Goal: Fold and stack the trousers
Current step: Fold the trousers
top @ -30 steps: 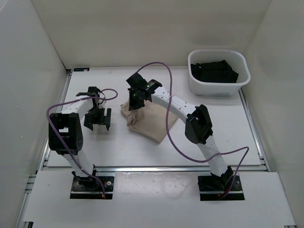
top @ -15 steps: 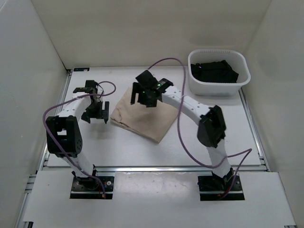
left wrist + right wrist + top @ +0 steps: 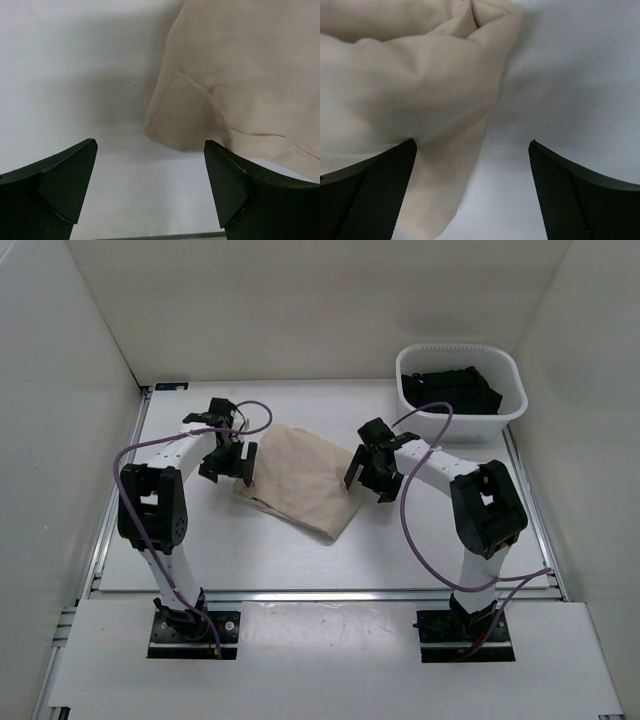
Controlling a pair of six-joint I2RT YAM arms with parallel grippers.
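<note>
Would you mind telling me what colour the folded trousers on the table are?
Plain light beige trousers, no pattern; clearest in the left wrist view.

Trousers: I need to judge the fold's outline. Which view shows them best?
The top external view: the whole folded trousers show there, with nearly the full outline in sight. The left wrist view catches only one corner with its layered edges. The right wrist view shows only a rumpled edge.
</note>
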